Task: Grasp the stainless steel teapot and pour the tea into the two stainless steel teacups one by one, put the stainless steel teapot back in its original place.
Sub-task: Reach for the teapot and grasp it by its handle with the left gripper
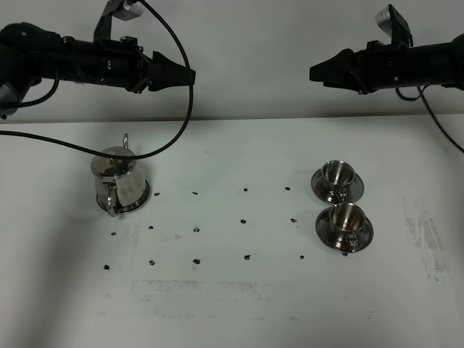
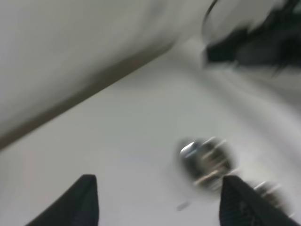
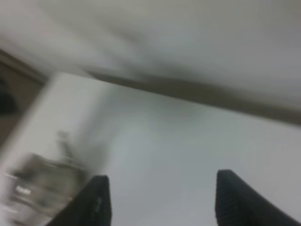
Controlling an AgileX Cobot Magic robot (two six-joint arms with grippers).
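Note:
The stainless steel teapot (image 1: 119, 181) stands upright at the table's left on its round saucer (image 1: 145, 197), the original place, handle toward the front. The two stainless steel teacups sit on saucers at the right, one farther back (image 1: 338, 178), one nearer (image 1: 346, 222). No tea shows; both cups look empty. My left gripper (image 1: 187, 75) hovers high above and behind the teapot, fingers (image 2: 84, 202) wide apart and empty. My right gripper (image 1: 317, 73) hovers high behind the cups, open and empty. A blurred cup (image 2: 205, 162) appears in the left wrist view, the blurred teapot (image 3: 40, 190) in the right wrist view.
The white table (image 1: 239, 290) carries a grid of small black dots (image 1: 244, 219) between teapot and cups. Its back edge meets a pale wall. A black cable (image 1: 174, 109) loops down from the left arm over the table's back left.

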